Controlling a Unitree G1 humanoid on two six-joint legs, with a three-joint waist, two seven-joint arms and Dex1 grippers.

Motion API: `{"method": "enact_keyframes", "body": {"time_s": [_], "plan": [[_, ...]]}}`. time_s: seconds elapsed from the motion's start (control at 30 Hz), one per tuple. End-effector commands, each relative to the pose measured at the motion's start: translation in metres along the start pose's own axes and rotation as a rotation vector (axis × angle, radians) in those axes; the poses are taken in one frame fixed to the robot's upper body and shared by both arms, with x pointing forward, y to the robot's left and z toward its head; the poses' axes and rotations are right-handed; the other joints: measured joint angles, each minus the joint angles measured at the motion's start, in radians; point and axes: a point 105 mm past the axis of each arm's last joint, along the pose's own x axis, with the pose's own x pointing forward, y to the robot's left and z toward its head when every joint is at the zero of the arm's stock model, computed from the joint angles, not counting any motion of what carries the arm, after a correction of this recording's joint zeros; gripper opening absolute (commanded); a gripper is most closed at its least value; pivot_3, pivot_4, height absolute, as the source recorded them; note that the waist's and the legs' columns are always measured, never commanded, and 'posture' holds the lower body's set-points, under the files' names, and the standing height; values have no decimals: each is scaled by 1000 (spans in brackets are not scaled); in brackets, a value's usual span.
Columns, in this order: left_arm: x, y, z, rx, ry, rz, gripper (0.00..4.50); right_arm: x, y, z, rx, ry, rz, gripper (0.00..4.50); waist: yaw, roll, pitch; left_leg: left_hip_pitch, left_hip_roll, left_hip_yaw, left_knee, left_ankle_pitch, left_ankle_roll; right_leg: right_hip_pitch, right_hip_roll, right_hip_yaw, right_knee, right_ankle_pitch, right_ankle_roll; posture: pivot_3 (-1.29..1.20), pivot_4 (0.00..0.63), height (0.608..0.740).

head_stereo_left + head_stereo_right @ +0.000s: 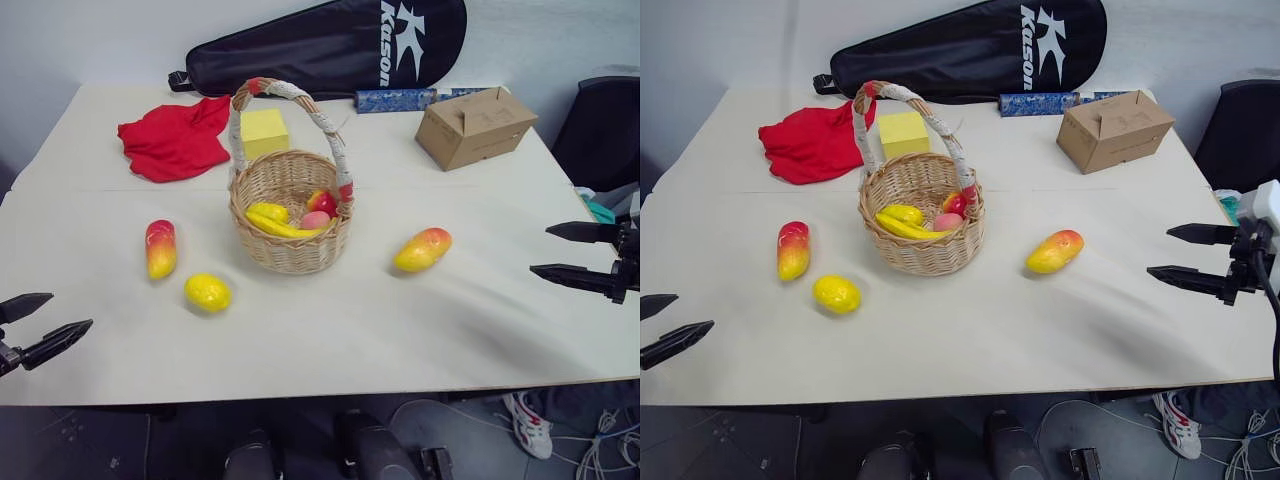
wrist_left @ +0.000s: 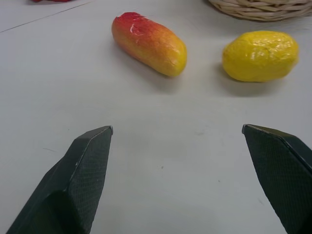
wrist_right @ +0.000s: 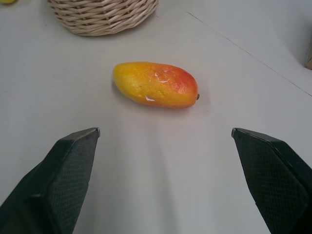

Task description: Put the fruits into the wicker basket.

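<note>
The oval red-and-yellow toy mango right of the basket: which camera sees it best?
The right wrist view: the glossy oval red-and-yellow toy mango lies close and whole on the white table. Both head views show it small, right of the round tan wicker basket.

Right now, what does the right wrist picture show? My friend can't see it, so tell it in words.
An orange-yellow mango with a red end lies on the white table, just ahead of the open right gripper. The bottom of the wicker basket sits beyond the mango, apart from it.
</note>
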Motion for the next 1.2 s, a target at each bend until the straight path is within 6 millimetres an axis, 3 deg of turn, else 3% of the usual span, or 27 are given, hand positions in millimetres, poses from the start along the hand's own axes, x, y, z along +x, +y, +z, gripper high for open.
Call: {"method": "enact_keyframes", "body": {"time_s": [0.03,0.17,0.33,0.43,0.6,0.77,1.1,1.2], "plan": [[7,0,13,-34,-55,34,4472,1,1,21,-70,-47,-10,4477,0,0,0,0,0,0,0,0,0,0,0,0,0,0,0,0,150,740],[30,-6,40,-173,-131,88,4472,11,19,53,-80,-141,66,4477,3,0,0,0,0,-1,2,0,0,0,0,0,2,0,0,0,150,740],[66,-21,64,-355,-98,136,4472,25,66,91,-146,-214,242,4477,8,0,0,-1,0,-5,4,1,-1,1,0,-3,7,-1,1,0,150,740],[87,-21,65,-438,-3,232,4472,31,97,116,-216,-284,348,4477,10,0,0,-3,0,-9,8,1,-2,1,1,-6,9,-2,2,0,150,740],[113,-16,61,-462,127,357,4472,39,124,138,-283,-358,440,4477,6,0,0,-4,0,-11,12,0,-4,2,1,-8,11,-3,2,0,150,740],[137,-16,61,-462,185,371,4472,43,135,146,-309,-390,474,4477,13,-1,0,-4,0,-13,13,1,-4,2,1,-10,12,-3,1,0,150,740],[185,-16,49,-496,219,317,4472,47,134,149,-311,-412,451,4477,19,-1,0,-4,0,-13,13,1,-5,2,1,-15,12,-4,0,0,150,740],[191,-17,49,-509,220,299,3905,48,132,149,-308,-417,434,4500,25,0,0,-4,0,-14,13,1,-5,2,0,-15,13,-4,0,0,150,740]]}}
